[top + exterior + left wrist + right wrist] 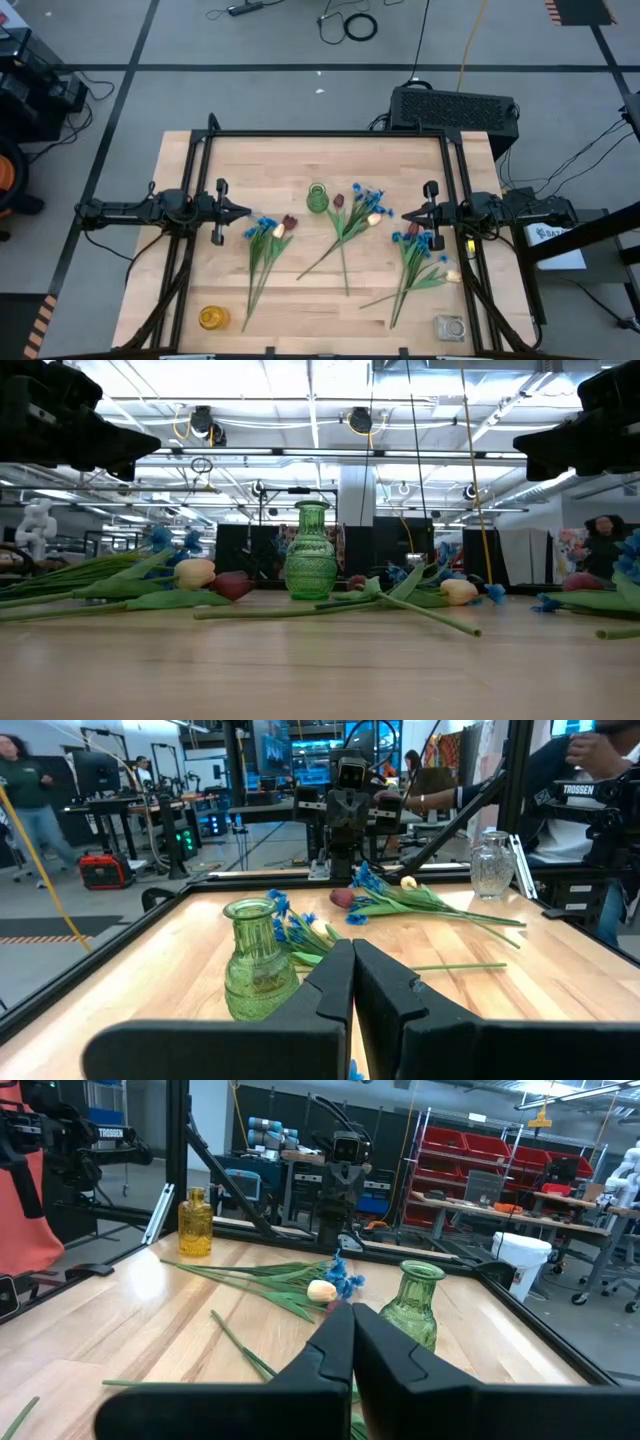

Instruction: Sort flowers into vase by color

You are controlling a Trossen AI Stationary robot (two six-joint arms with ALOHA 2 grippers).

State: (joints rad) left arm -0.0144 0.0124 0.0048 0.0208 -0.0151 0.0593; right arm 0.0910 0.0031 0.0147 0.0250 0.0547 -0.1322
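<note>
Waiting closed and empty either side of the green vase (317,198), both end effectors; all flowers (268,232) lie on the bench (310,290), none sorted.

Matt wooden table (300,300), glossy ribbed green glass vase (317,198).

In the low view, both arms are cut off by the upper edge and flower stems (60,592) left of the green vase (311,552) run off-frame

Prob. robotics lab, red parts bins (455,1150), workbenches (130,805), ceiling strip lights (310,390)
</note>
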